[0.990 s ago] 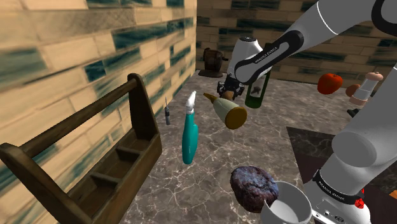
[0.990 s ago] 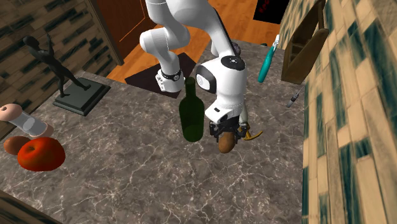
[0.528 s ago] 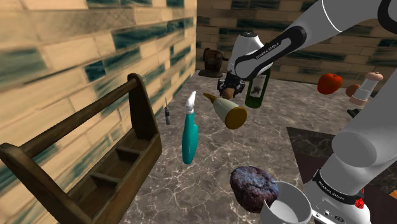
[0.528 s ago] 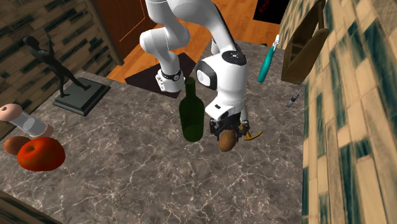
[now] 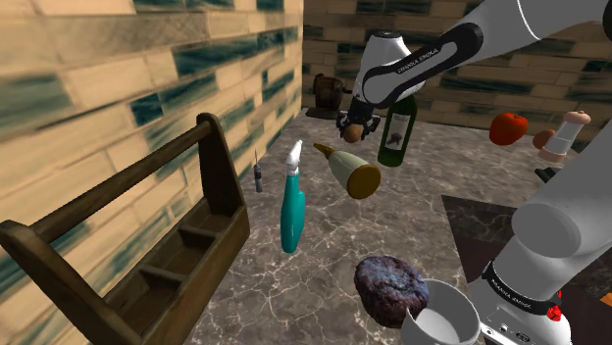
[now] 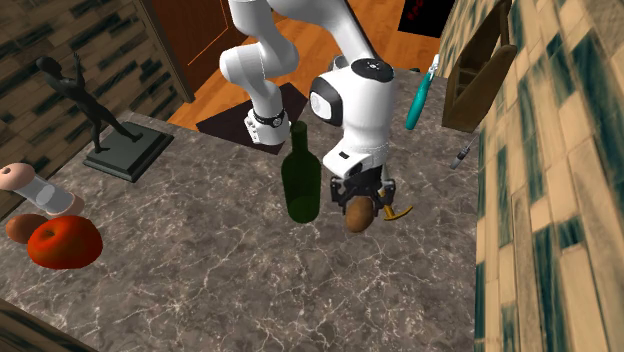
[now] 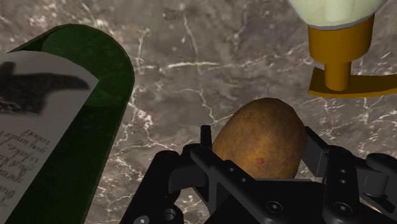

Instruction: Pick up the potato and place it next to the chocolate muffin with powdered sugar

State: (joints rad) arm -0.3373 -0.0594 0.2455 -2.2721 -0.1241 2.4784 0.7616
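Shoulder view: end effector (image 5: pixel 351 127) at the far end of the worktop (image 5: pixel 432 181), closed around the potato (image 5: pixel 347 128). The potato hangs just left of the green bottle (image 5: pixel 395 132) and looks clear of the surface. The dark muffin (image 5: pixel 390 289) sits at the near end, close to the stand and just beside a white mug (image 5: pixel 446 316). Key relation: the muffin is well apart from the end effector, toward the near side and slightly to this view's right. A cream bottle (image 5: pixel 351 169) lies on its side between them. Judgement: the carry should stay high enough to pass over it. Bare worktop shows on the muffin's left.

Second exterior view: potato (image 6: pixel 360 214) clasped under the end effector (image 6: pixel 362 203), near the green bottle (image 6: pixel 301 180) but not touching it.

Wrist view: both fingers (image 7: pixel 205 141) bear on the flanks of the potato (image 7: pixel 261 140). Its long axis runs roughly along the fingers, toward the worktop. The grip looks centred. Bottle and yellow nozzle flank the end effector.
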